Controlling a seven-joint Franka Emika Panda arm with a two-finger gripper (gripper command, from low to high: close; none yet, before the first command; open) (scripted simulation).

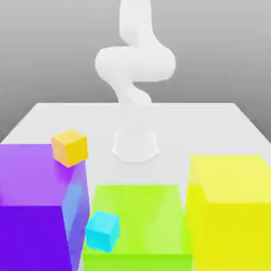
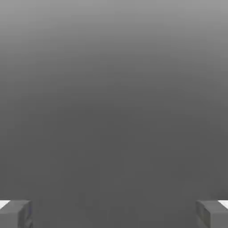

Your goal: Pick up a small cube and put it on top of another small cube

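A small orange cube (image 1: 69,148) sits at the exterior view's left, by the far upper corner of a big purple block (image 1: 32,206). A small cyan cube (image 1: 102,231) shows lower down, tilted, in front of the seam between the purple block and a big green block (image 1: 143,222). Whether either cube rests on the table or on a block I cannot tell. The white arm (image 1: 135,79) rises from its base at the table's middle and bends upward out of the picture. In the hand view my gripper (image 2: 114,214) is open, its two grey fingertips (image 2: 15,214) far apart with nothing between them, facing plain grey.
Three big translucent blocks stand along the near side: purple at the exterior view's left, green in the middle, yellow (image 1: 233,211) at the right. The white table (image 1: 211,122) stretches behind them around the arm's base (image 1: 136,145).
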